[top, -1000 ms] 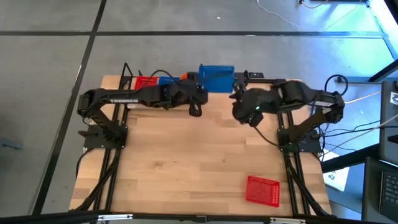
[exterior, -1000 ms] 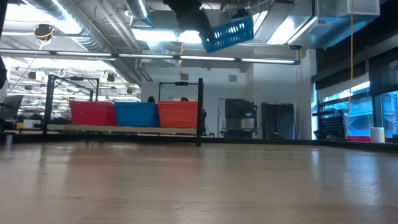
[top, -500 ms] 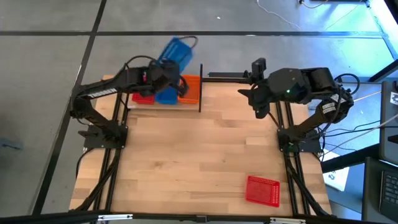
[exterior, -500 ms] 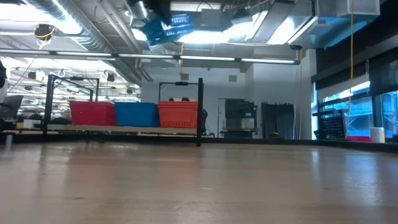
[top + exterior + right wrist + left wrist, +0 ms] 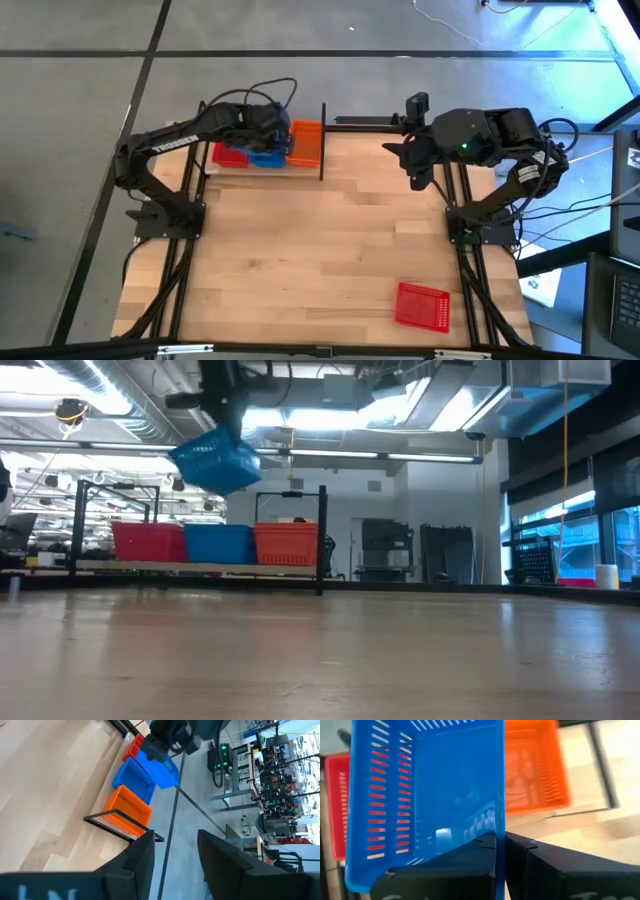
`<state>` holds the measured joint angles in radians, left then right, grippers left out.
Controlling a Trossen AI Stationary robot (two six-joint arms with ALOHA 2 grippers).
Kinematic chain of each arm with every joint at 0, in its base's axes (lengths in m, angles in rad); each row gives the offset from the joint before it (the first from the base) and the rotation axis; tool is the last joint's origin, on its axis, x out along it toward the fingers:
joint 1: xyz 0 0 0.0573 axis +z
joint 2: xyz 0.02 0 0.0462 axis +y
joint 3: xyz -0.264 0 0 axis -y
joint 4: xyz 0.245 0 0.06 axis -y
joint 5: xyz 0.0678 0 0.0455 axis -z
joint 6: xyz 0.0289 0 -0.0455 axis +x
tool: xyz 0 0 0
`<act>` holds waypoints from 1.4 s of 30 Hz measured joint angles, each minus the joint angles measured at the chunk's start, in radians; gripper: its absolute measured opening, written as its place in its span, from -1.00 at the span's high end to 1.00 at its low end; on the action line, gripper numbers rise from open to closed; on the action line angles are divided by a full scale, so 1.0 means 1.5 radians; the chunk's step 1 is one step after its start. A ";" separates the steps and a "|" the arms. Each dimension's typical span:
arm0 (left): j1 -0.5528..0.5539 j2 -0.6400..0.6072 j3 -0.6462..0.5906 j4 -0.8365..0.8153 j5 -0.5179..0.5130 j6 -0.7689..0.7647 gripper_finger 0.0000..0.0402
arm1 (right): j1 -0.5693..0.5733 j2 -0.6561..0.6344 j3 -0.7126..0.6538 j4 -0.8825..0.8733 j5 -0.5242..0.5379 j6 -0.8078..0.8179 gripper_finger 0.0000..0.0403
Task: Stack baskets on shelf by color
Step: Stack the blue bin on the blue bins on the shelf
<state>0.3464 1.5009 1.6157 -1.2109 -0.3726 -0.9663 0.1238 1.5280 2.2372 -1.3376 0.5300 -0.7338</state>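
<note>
My left gripper (image 5: 501,837) is shut on a blue basket (image 5: 215,460) and holds it in the air over the shelf (image 5: 200,567) at the table's far left. On the shelf stand a red basket (image 5: 148,543), a blue one (image 5: 218,543) and an orange one (image 5: 287,543), side by side on their bottoms. The held basket hangs above the blue one. My right gripper (image 5: 175,855) is open and empty, raised at the far right (image 5: 400,152). Another red basket (image 5: 422,304) lies on the table near the front right. My left gripper holds the blue basket by one side wall (image 5: 500,820), at its rim, with one finger (image 5: 482,851) inside the basket and the other (image 5: 525,852) outside. The fingers slant down from above. The basket is lifted clear, tilted, with its open side up.
The shelf's black rods and an upright post (image 5: 322,140) rise at its right end. The middle of the wooden tabletop (image 5: 320,250) is bare. Cables and the arms' black frames run along both table sides.
My left gripper has carried the blue basket from the middle of the far edge toward the table's left and over the shelf, rolling its wrist, so the basket has turned about and come lower. My right gripper drew up and back toward the right, then kept still.
</note>
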 joint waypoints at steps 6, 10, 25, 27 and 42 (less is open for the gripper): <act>0.048 0.000 -0.075 0.078 0.059 -0.013 1.00 | 0.000 0.000 0.000 0.000 0.000 0.000 0.25; 0.065 0.000 -0.109 0.142 0.069 0.002 1.00 | 0.000 0.000 0.000 0.000 0.000 0.000 0.25; 0.079 0.000 -0.183 0.218 0.066 0.004 1.00 | 0.000 0.000 0.000 0.000 0.000 -0.002 0.25; 0.079 0.000 -0.185 0.212 0.063 0.004 1.00 | 0.000 0.000 0.000 0.000 0.000 -0.002 0.25; 0.079 0.034 -0.184 0.202 0.050 0.006 1.00 | 0.000 0.001 0.000 0.000 0.000 -0.002 0.25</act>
<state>0.4645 1.5516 1.3392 -0.9079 -0.2980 -0.9575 0.1238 1.5288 2.2368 -1.3373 0.5297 -0.7368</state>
